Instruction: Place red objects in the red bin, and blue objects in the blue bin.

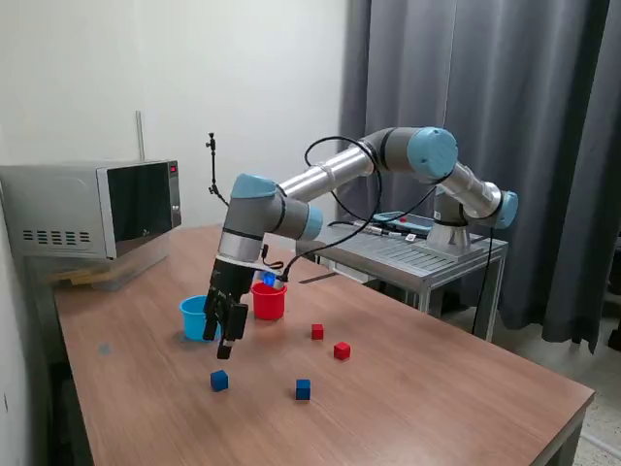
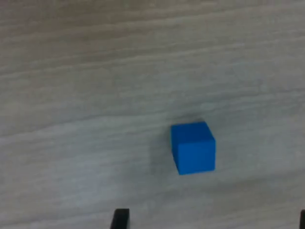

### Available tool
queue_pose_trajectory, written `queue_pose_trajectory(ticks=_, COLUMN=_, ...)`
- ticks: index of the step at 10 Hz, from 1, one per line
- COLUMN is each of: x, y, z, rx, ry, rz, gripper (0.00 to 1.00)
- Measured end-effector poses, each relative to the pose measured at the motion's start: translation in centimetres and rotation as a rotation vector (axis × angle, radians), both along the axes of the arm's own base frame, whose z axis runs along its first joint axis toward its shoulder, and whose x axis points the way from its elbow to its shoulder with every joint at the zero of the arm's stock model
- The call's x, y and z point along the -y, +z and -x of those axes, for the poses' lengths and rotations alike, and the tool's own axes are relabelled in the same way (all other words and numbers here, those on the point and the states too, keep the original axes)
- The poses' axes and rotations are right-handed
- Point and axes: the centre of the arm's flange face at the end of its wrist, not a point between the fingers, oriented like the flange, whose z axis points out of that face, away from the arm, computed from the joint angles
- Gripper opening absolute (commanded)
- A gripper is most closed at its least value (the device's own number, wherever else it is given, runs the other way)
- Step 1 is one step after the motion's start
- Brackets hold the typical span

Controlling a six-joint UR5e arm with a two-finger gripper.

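My gripper hangs open and empty just above the table, in front of the light-blue cup. One dark-blue cube lies on the table right below it. In the wrist view this cube sits apart from and a little ahead of the open gripper. A second dark-blue cube lies further to the exterior view's right. Two red cubes lie on the table beyond it. The red cup stands upright beside the light-blue cup, partly behind my wrist.
A microwave stands at the table's back on the exterior view's left. A metal stand carrying the arm's base is behind the wooden table. A thin black pole rises behind the cups.
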Motion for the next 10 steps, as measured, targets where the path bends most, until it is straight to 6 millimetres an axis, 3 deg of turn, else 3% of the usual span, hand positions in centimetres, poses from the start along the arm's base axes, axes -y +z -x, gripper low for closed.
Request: queue_pose_trajectory(ticks=10, x=0.1, y=-3.0, z=-0.2, rx=0.033, ry=0.144, rz=-0.032, gripper=1.00)
